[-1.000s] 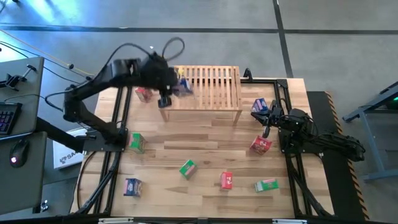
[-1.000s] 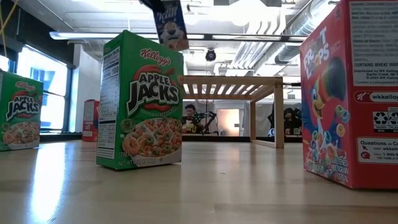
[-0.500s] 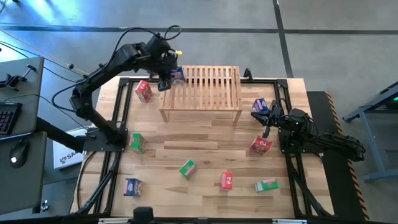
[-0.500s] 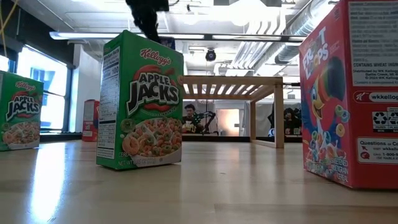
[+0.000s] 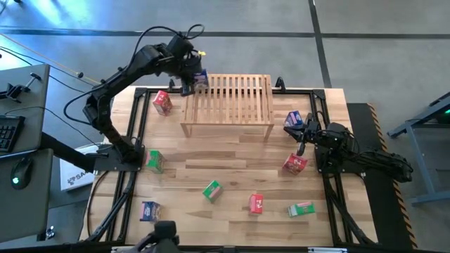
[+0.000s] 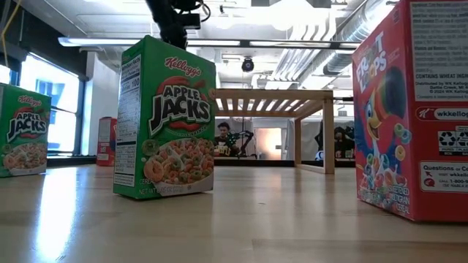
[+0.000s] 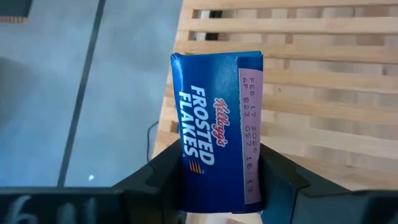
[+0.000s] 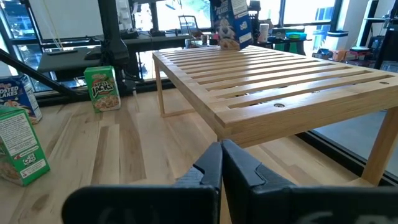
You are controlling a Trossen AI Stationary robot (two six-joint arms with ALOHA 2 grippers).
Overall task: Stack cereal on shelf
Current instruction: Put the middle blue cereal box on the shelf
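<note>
Since a second ago the left arm has swung from over the near-left part of the shelf (image 5: 227,100) toward its far-left corner, carrying the blue Frosted Flakes box (image 5: 200,79) with it. The left gripper (image 5: 190,81) now sits at that corner with its two dark fingers (image 7: 163,167) clamped on either side of the box, which stands upright in the left wrist view, lettering running along its length, above the slats and close to the rack's edge; whether its base touches the wood cannot be told. From the right wrist view the same box (image 8: 231,15) appears at the far end of the slatted top. The right gripper (image 5: 301,138) rests at the right side of the table (image 5: 232,158), its fingers pressed together on nothing, just beside another blue box (image 5: 293,119) and near a red box (image 5: 294,164). The other cereal lies scattered on the tabletop: a red box (image 5: 162,102) just left of the shelf, a green box (image 5: 155,161) by the left arm's base, a blue one (image 5: 150,210) at the near-left, a green one (image 5: 211,190) in the middle, a red one (image 5: 256,204) beside it, and a green one lying flat (image 5: 301,209) at the near-right. In the low view an Apple Jacks box (image 6: 166,120) stands upright in front of the shelf.
</note>
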